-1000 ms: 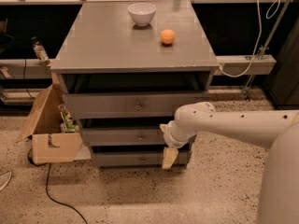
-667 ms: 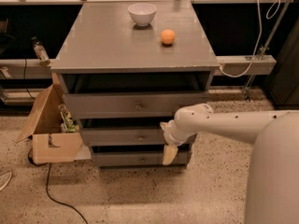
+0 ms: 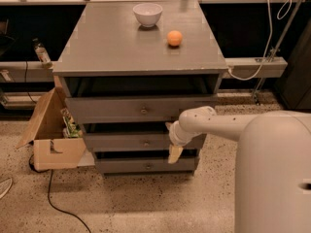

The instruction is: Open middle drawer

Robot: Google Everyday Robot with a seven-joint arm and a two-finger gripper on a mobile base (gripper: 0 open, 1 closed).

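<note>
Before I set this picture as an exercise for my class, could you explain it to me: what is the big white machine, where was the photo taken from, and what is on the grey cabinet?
The white shape is a mobile robot with one arm. The arm's tip, the end effector, is the part that grasps. It hangs in front of the right end of the middle drawer, away from that drawer's small centre knob, and holds nothing that I can see. The picture is taken from above, looking down past the robot at the grey cabinet; where the camera is fixed is not known. On the cabinet's top stand a white bowl and an orange round thing. An open cardboard box sits on the floor at the left of the picture.
</note>
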